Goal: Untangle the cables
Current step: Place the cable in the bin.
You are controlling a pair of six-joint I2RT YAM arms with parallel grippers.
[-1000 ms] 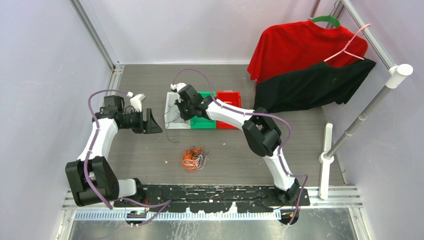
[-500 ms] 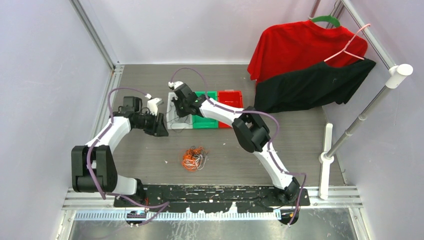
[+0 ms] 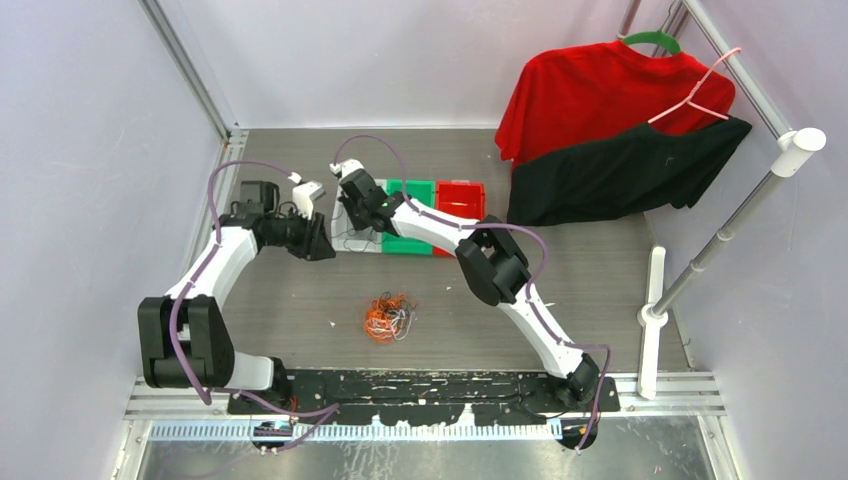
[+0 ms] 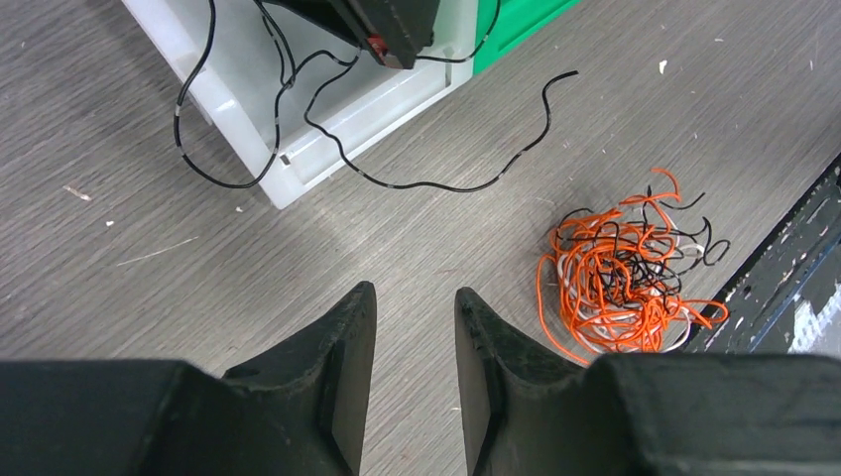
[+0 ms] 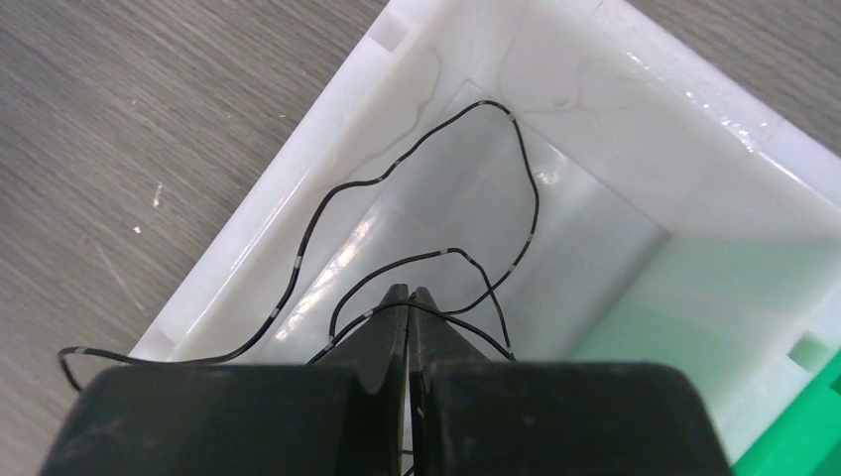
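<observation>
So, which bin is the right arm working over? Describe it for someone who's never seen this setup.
On the grey table, three small bins sit in a row toward the far side. The white bin is at the left end, next to the green bin and red bin. Only it has a black cable trailing over its rim.
</observation>
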